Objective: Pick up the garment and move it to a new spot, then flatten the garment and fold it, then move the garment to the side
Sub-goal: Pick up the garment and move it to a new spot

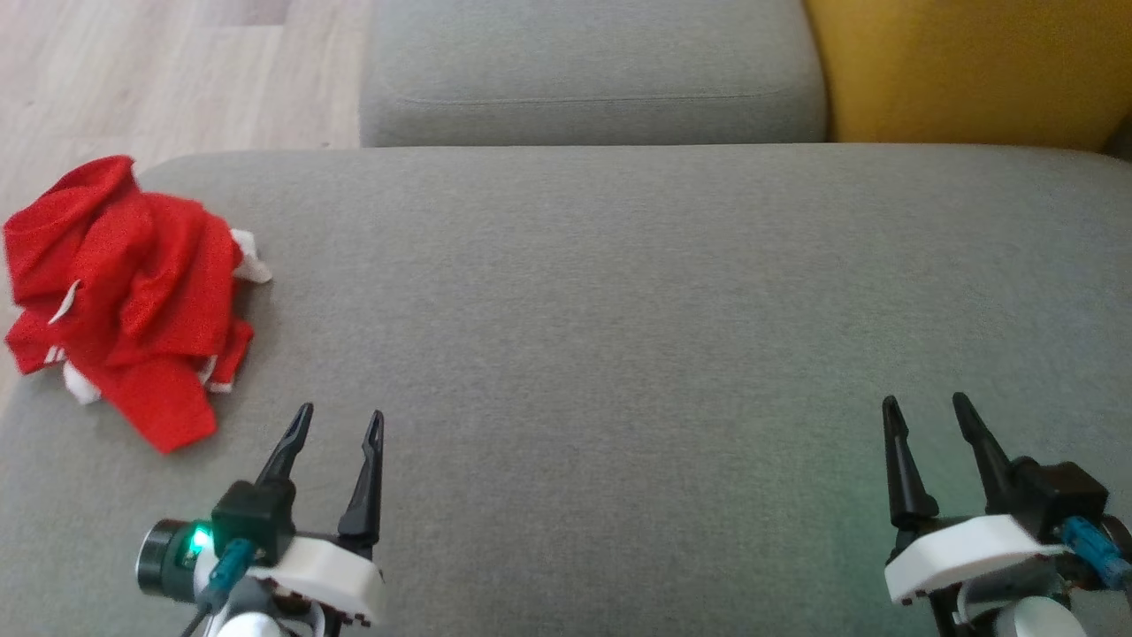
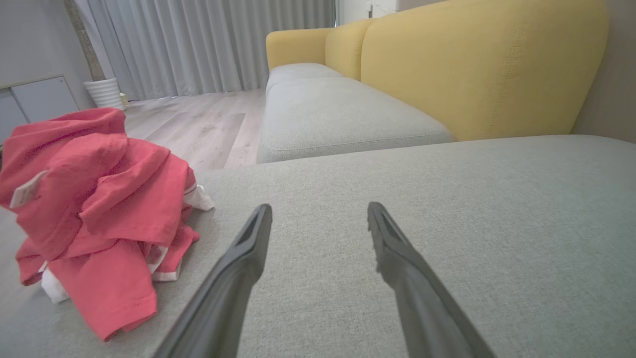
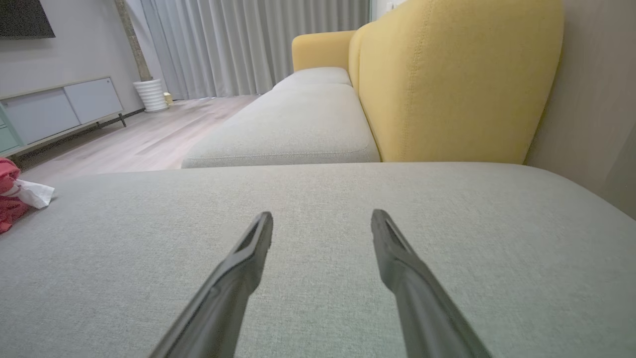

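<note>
Hazard: a shallow pinch by the left gripper on only 1 loose layer would likely drag the crumpled red garment, which lay at the left edge of the grey seat cushion, over onto the wooden floor beyond. Pose: both grippers hovered low over the cushion with jaws wide and empty. The left was near the garment's closest hem and the right gripper well apart from it. All 4 fingers pointed toward the next grey seat.

Under the jaws you see a grey seat, past them a yellow sofa back, wood floor and curtains.
</note>
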Controlling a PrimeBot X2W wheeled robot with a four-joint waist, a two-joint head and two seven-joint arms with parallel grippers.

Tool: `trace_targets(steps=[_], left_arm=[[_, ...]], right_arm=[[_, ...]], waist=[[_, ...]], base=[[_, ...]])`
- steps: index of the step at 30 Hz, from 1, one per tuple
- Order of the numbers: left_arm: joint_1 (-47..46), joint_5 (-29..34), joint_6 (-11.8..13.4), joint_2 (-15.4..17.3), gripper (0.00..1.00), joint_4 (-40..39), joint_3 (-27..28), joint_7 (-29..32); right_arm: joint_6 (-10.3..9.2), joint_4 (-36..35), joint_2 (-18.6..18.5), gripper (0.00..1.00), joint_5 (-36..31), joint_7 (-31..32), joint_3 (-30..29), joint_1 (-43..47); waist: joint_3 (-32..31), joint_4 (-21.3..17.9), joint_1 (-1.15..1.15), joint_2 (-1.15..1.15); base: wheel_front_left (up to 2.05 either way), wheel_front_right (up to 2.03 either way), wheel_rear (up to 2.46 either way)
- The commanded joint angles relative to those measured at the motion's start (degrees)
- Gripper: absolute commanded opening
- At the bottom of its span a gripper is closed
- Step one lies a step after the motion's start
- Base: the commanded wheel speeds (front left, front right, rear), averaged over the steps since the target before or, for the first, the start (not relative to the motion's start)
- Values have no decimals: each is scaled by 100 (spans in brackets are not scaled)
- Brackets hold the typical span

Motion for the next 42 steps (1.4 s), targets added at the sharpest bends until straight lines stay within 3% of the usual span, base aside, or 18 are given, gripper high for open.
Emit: trace_targets(steps=[1, 19, 35, 42], left_arm=[[-260, -57, -20, 33, 100, -151, 269, -70], [-437, -70, -36, -44, 100, -82, 782, -70], [-451, 26, -83, -112, 100, 16, 972, -70], [-1045, -119, -75, -134, 100, 447, 1182, -70]], right_arm=[[-5, -243, -30, 100, 6, -69, 140, -132], [-5, -1033, -30, 100, 99, 193, 285, 160], [-5, -1100, -30, 100, 119, 274, 326, 168], [-5, -1386, -30, 100, -134, 540, 349, -134]], waist=[[13, 90, 0, 0], [1, 1830, 0, 0], [66, 2142, 0, 0], [804, 1998, 0, 0]], base=[[0, 0, 0], [0, 0, 0], [0, 0, 0], [0, 0, 0]])
